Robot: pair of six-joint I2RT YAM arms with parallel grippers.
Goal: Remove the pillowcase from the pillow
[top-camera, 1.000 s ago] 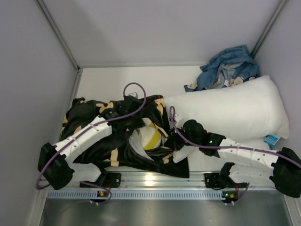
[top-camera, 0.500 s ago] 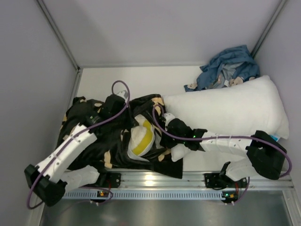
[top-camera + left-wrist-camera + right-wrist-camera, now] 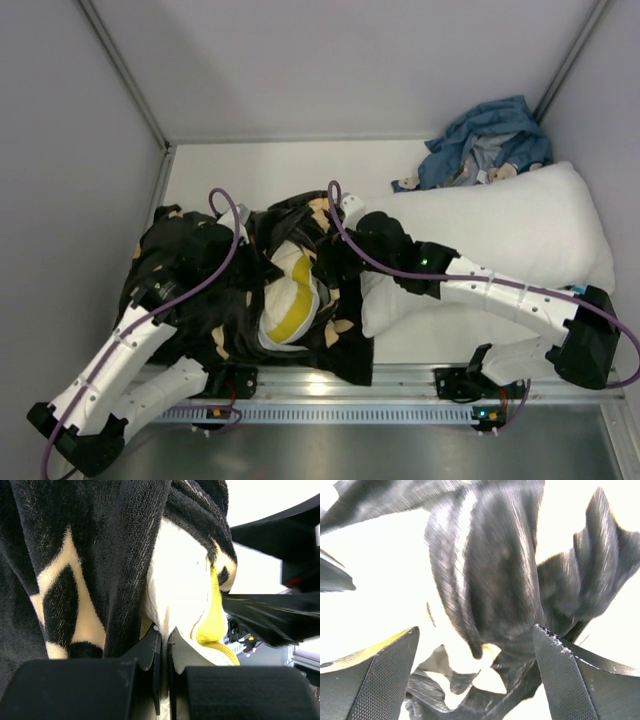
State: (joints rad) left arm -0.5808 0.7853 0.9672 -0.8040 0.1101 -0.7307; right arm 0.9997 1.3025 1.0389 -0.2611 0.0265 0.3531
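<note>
left gripper (image 3: 161,655) clenched on what looks like the pillow (image 3: 283,300) edge, anchoring it; right gripper (image 3: 476,630) jaws wide, holding nothing, probably to regrasp pillowcase (image 3: 215,310); pillow lies half-exposed between the 2 arms, pillowcase bunched around it

One camera looked down from above and behind; both wrist cameras sat close against the shared pillowcase (image 3: 240,330).

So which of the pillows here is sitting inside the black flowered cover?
The small cream pillow with yellow trim, poking out of the black pillowcase. The large white pillow on the right lies bare, outside the cover.
</note>
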